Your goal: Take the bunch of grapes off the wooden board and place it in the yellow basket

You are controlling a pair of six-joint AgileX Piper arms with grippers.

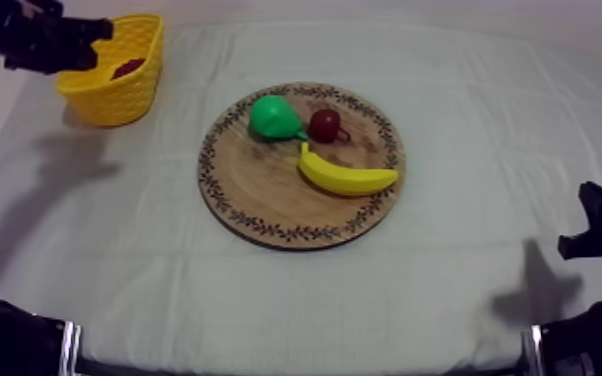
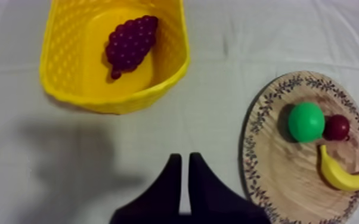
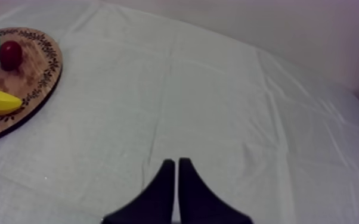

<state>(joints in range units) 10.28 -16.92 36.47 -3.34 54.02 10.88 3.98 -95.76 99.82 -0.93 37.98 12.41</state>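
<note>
There is one of each thing here. One yellow basket [image 1: 115,98] stands at the far left of the cloth-covered table [image 1: 445,280], and one round wooden board [image 1: 265,190] with a patterned rim lies near the middle, well apart from it. The fruit comes to four pieces: one bunch of grapes [image 2: 131,43], one green pear [image 1: 273,117], one small red fruit [image 1: 325,124] and one yellow banana [image 1: 345,175]. Only the grapes are in the basket, lying flat on its floor. They are a dark purple-red, knobbly cluster that tapers from a broad end to a narrow tip, and they sit toward one side of the floor with bare yellow plastic beside them. From above, only a dark red patch of them shows over the basket's wall. The other three fruits lie on the board: the pear and the small red fruit are side by side and touching or nearly so, with the banana just in front of them, curving upward at both ends. There are two grippers. The left gripper [image 2: 185,158] hangs over the cloth just beside the basket, its two black fingers pressed together into a narrow wedge with nothing between them. The right gripper [image 3: 176,161] hangs high at the table's right side over bare cloth, well away from the board, its fingers likewise closed together and empty.
</note>
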